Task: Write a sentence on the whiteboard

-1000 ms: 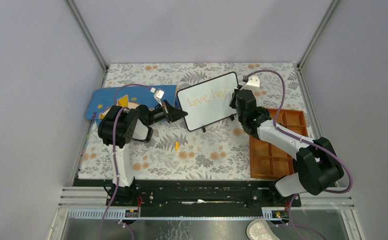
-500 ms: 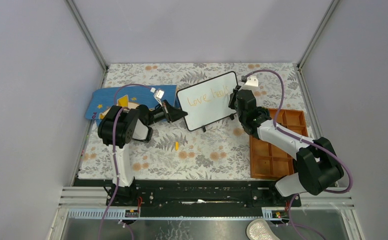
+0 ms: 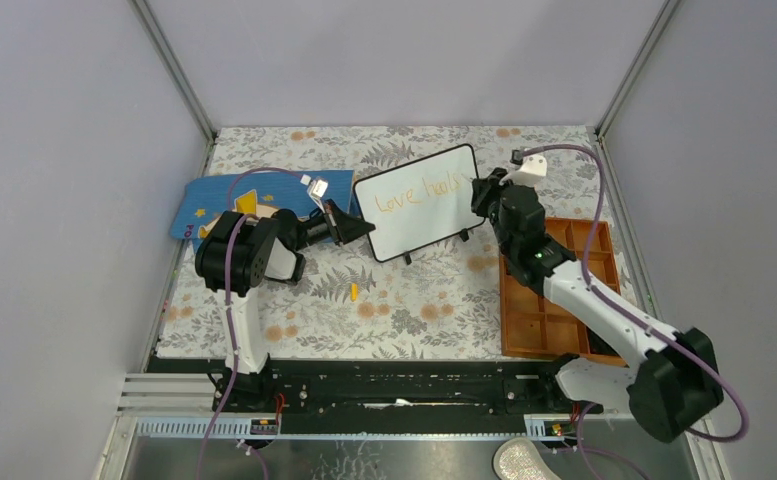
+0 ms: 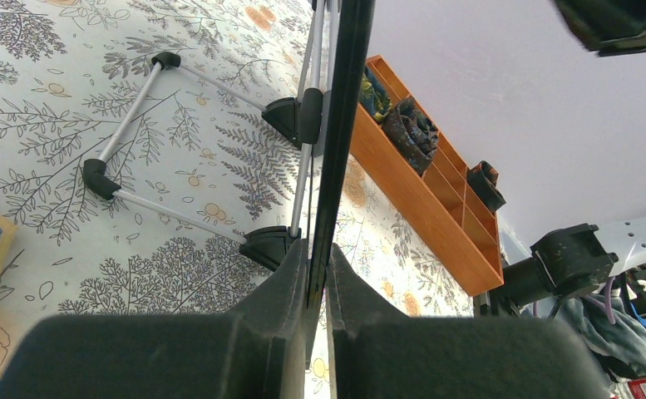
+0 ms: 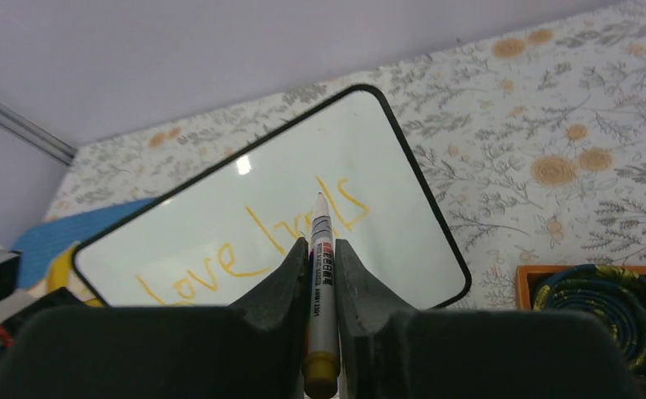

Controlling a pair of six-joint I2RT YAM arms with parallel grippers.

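The whiteboard [image 3: 419,202] stands tilted on small black feet at the middle back of the table. It carries orange handwriting [image 3: 416,192] reading "Love heals" in one line, which also shows in the right wrist view [image 5: 253,249]. My left gripper [image 3: 356,228] is shut on the board's left edge [image 4: 336,166]. My right gripper [image 3: 484,190] is shut on a white marker [image 5: 321,274] with a yellow end. It hangs just off the board's right edge, and the marker tip [image 5: 320,198] is lifted off the surface near the last letter.
A blue mat [image 3: 226,198] with a yellow plane lies behind the left arm. An orange compartment tray [image 3: 549,300] sits at the right, with dark coiled items [image 5: 602,303] in it. A small orange piece [image 3: 353,291] lies on the floral cloth.
My right arm has pulled back to the right, away from the board face, with the marker. An "s" now ends the second word. The left gripper and board have not moved.
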